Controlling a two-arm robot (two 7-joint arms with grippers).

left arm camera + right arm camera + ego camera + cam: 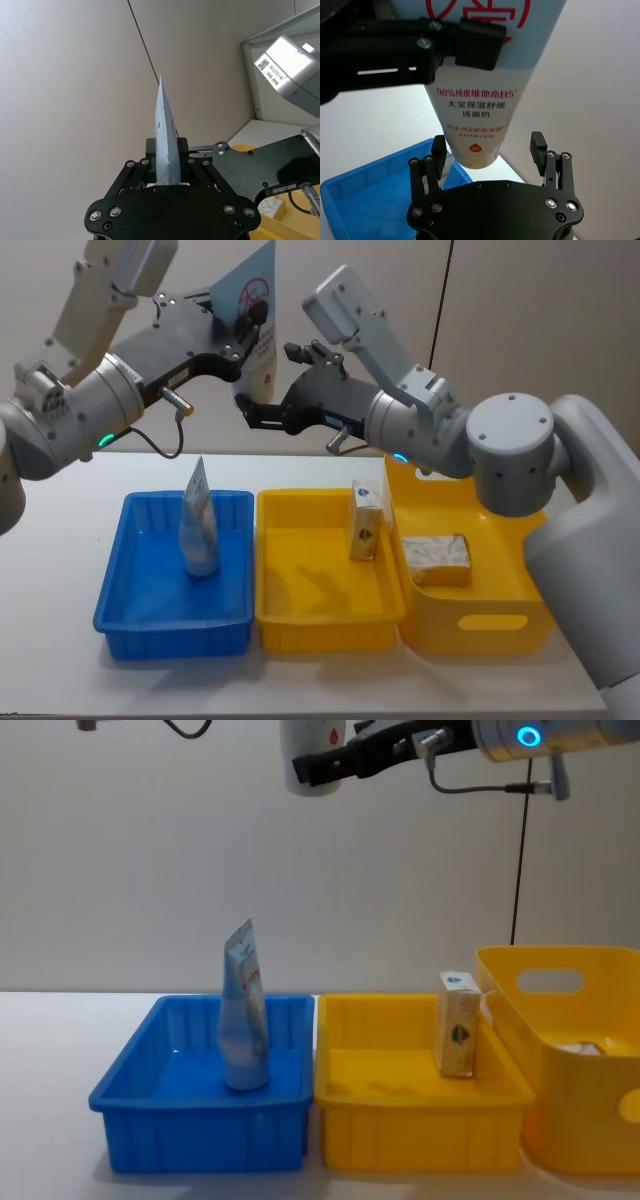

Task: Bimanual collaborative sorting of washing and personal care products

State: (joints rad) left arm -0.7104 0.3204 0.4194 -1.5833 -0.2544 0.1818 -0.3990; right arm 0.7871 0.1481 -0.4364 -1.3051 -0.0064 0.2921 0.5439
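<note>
High above the trays, my left gripper (247,332) (167,152) is shut on a white and pale-blue tube (262,345) (165,135) (480,110), crimped end up. My right gripper (256,410) (488,150) (322,764) is open, one finger on each side of the tube's lower cap end (310,750) with gaps showing. A second tube (198,520) (243,1010) stands upright in the blue tray (130,610) (150,1105). In the yellow tray (300,625) (400,1120), a beige carton (366,522) (458,1025) stands at the right wall.
The large yellow tub (480,625) (570,1020) stands right of the yellow tray and holds a beige carton (437,558) lying flat. The three containers sit side by side on the white table (50,570). A wall is close behind.
</note>
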